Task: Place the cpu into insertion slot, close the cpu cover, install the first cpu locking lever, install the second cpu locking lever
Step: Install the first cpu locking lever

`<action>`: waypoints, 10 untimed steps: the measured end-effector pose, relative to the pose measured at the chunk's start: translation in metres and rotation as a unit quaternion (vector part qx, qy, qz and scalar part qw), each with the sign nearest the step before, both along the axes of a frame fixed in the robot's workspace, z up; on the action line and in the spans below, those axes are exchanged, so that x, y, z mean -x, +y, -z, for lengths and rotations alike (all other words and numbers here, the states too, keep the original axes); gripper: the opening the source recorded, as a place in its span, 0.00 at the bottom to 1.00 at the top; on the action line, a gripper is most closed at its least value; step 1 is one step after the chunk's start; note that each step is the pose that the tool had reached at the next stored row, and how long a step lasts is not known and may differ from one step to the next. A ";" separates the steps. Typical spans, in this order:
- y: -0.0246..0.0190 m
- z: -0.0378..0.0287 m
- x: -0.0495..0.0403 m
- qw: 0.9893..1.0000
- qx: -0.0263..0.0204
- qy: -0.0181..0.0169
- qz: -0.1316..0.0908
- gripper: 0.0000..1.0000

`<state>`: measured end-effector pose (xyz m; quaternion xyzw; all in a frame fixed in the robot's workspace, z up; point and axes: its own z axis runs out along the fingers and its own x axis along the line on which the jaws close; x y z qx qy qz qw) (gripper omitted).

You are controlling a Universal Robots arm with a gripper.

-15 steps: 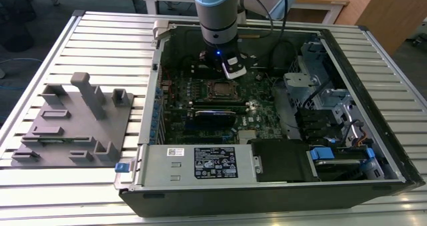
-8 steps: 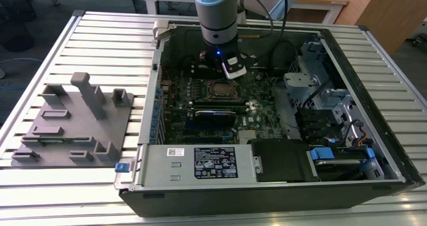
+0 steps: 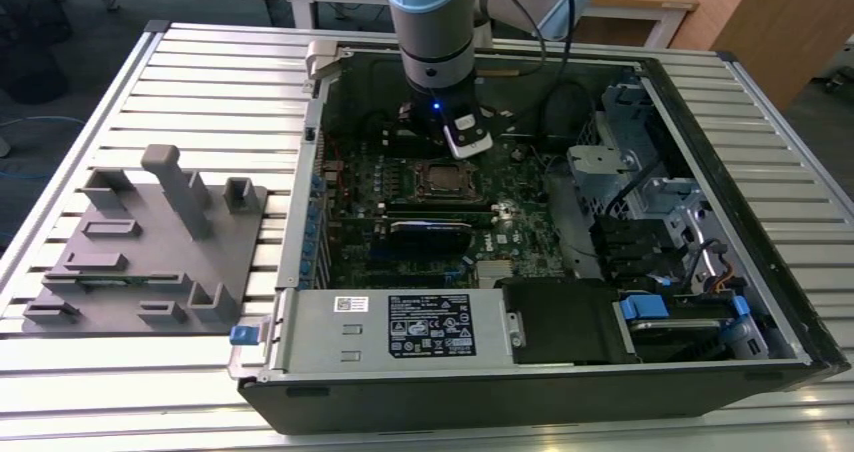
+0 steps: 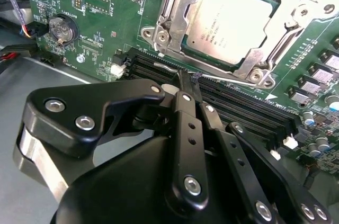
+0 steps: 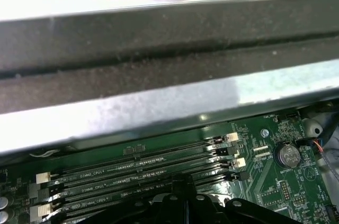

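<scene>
The cpu (image 4: pixel 230 20) is seated in the insertion slot (image 4: pixel 153 36), framed by the lowered cpu cover (image 4: pixel 244 68); the pincer (image 4: pixel 188 80), clenched and apparently empty, is held over the memory slots (image 4: pixel 238 108) just beside it.

Faint print on the cpu (image 4: pixel 228 20) lid, white lettering across the green motherboard (image 4: pixel 95 23), and a black-and-white label (image 3: pixel 430 324) on the power supply (image 3: pixel 320 340). I can't make any of it out.
</scene>
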<state>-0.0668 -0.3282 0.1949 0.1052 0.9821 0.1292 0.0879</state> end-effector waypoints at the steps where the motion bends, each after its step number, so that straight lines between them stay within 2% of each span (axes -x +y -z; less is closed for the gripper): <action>1: 0.0000 0.0002 0.0001 1.000 0.000 0.000 0.000 0.10; 10: 0.0002 0.0014 0.0013 1.000 0.001 -0.002 0.000 0.10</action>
